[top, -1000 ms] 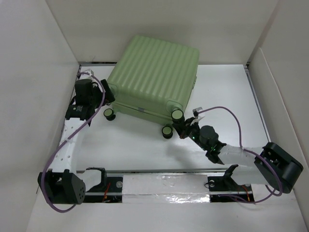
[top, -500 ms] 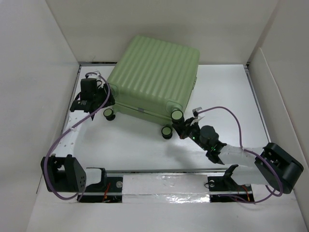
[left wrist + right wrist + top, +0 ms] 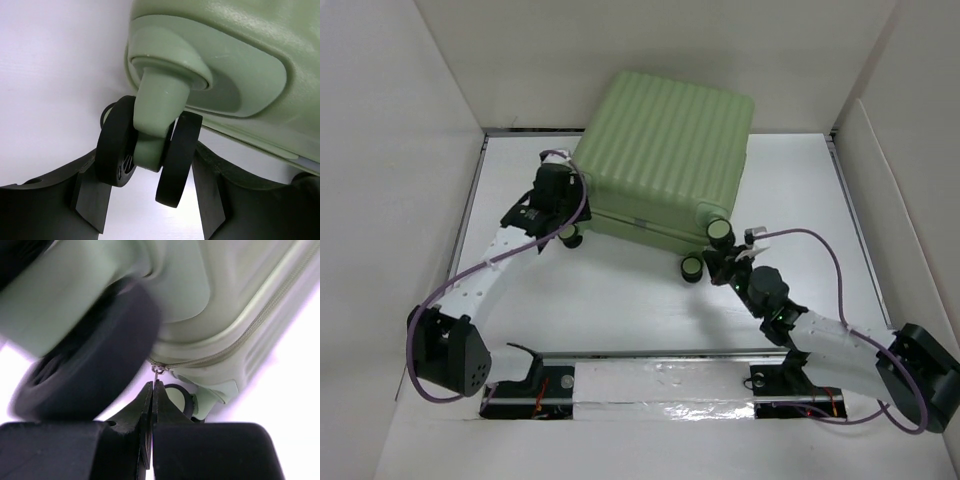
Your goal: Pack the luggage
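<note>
Pinching what looks like a thin metal zipper pull (image 3: 157, 371) on the ribbed luggage (image 3: 665, 150): right tool (image 3: 151, 405); left tool (image 3: 150, 190) grips a wheel.

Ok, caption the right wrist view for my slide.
Right fingers pinched shut on the zipper pull of the green luggage.

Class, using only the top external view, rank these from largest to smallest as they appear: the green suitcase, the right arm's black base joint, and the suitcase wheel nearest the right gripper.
1. The suitcase, by far the largest.
2. The right arm's base joint.
3. The wheel, smallest.
</note>
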You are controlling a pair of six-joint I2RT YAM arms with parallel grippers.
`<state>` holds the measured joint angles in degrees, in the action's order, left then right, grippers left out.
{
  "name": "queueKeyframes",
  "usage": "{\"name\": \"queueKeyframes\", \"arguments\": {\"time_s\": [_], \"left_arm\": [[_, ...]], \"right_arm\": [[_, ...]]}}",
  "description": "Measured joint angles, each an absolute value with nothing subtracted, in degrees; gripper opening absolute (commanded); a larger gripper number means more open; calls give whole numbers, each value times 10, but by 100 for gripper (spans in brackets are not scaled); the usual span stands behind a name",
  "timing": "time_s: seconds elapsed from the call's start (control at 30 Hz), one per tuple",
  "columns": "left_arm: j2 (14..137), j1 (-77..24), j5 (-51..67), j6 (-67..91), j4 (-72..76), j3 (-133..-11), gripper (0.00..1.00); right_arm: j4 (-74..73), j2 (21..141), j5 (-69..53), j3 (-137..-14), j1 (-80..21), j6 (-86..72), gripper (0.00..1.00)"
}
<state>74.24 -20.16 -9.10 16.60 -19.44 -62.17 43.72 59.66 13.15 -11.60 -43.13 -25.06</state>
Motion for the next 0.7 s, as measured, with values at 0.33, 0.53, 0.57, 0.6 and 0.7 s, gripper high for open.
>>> {"name": "queueKeyframes", "arguments": {"time_s": [0.33,0.53,0.57,0.6,0.7], "left_arm": [[764,-379,-15,319,-26,-582,0],[764,-446,102,408,96,-522,0],[763,-448,112,424,116,-510,0],[759,-448,116,439,132,-500,0],[737,-438,117,462,168,-468,0]], "right_arm": [[474,671,275,-144,-439,-232,0],[560,821,190,-223,-511,-242,0],[567,838,178,-234,-519,-242,0],[578,853,170,-244,-522,-242,0],[623,895,142,-259,-523,-243,0]]}}
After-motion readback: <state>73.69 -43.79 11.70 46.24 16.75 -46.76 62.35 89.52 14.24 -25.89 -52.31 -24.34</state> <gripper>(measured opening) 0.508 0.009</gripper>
